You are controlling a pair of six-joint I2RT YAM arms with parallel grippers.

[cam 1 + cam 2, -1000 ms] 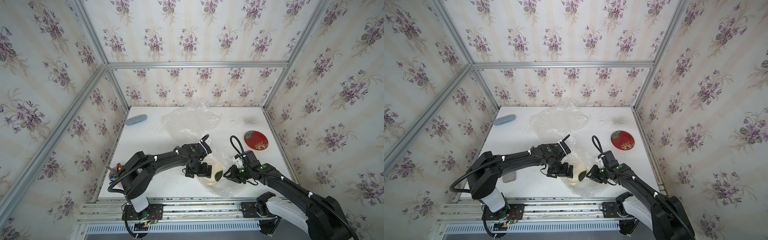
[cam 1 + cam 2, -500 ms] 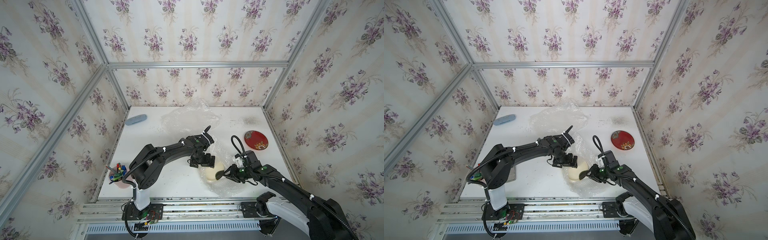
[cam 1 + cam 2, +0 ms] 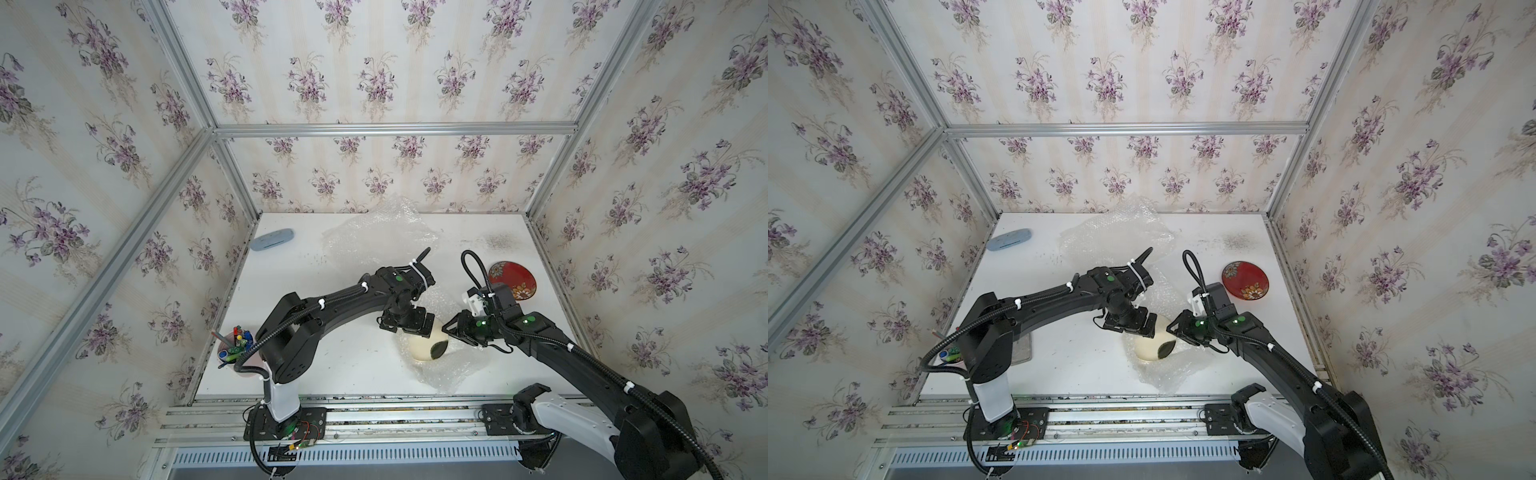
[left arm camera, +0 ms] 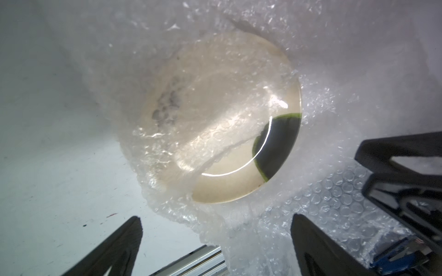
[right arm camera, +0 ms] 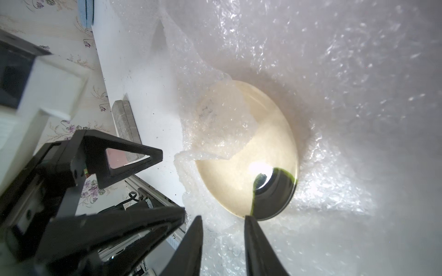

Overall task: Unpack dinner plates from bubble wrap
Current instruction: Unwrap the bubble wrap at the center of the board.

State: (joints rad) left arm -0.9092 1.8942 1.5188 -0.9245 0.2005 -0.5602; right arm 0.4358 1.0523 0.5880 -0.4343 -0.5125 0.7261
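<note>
Although the left arm [image 3: 332, 297] has been swung inward at the elbow over the last second, so that a cup of pens [image 3: 235, 345] is now seen more fully, little has been altered on the white table [image 3: 311, 291]. The nearer sheet of bubble wrap [image 3: 451, 370] has not been shifted, and a second, empty sheet [image 3: 382, 235] is left crumpled at the back. The left gripper [image 4: 215, 216] has been carried slightly back over the cream plate [image 3: 422, 347], its jaws kept spread wide and nothing held. The right gripper [image 5: 222, 217] has been raised and shifted slightly. Its jaws are set narrowly apart above the plate's rim, and whether a fold of wrap is nipped cannot be told. The cream plate is cradled in the nearer sheet, partly covered by a flap, so its unwrapping is judged unfinished. The red flowered plate [image 3: 512, 280] is set bare at the right. No writing or brand can be read.
</note>
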